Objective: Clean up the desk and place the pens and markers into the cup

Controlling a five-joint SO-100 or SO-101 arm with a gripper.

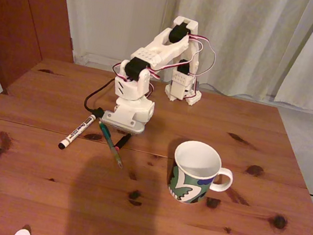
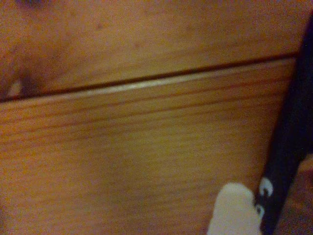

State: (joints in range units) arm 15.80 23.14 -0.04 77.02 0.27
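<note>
Pens lie on the counter (image 1: 30,163) left of the cup (image 1: 194,172) in the fixed view: a white marker (image 1: 78,131) farthest left, then a green pen (image 1: 110,142), then a black pen (image 1: 121,142) nearest the cup, all well apart from it. My pincer (image 1: 121,125) hangs low just above their upper ends; I cannot tell whether it is apart or together. The wrist view shows blurred wood and a dark barrel (image 2: 288,147) at right.

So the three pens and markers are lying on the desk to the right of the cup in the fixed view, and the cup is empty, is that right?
Not quite: the fixed view shows the three pens and markers lying on the desk to the left of the cup, near the arm's gripper. The cup does look empty.
</note>
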